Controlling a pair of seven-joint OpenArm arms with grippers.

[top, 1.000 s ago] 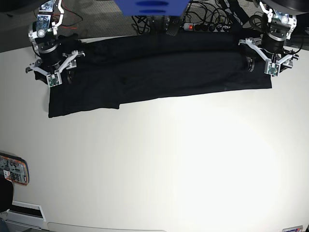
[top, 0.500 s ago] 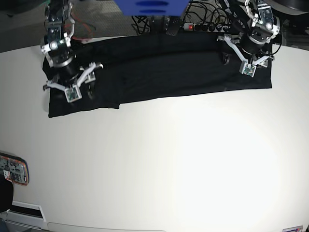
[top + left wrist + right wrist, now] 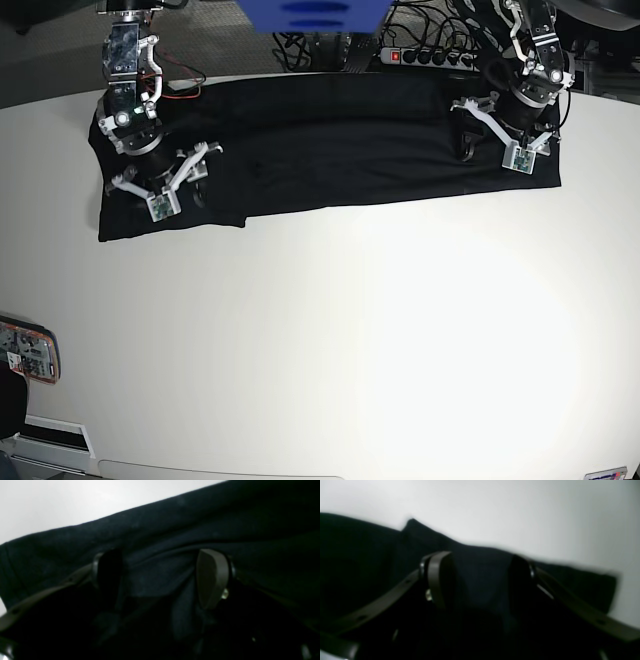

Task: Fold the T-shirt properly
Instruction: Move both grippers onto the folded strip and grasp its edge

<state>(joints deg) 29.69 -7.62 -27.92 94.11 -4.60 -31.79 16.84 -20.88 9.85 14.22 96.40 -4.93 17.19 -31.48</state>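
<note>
White, smooth tabletop (image 3: 330, 340) carries the large black cloth T-shirt (image 3: 330, 140), folded into a long band across its far side. Over the band's one end hangs the left gripper (image 3: 500, 135), jaws spread, gripping nothing, dark cloth rumpled between its fingers (image 3: 212, 577). Above the opposite end the right gripper (image 3: 160, 190) is likewise released. An orange device (image 3: 28, 352) lies at the table's edge.

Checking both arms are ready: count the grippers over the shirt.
2. The right gripper is over the T-shirt at its left end in the base view; the left gripper over its right end.
</note>
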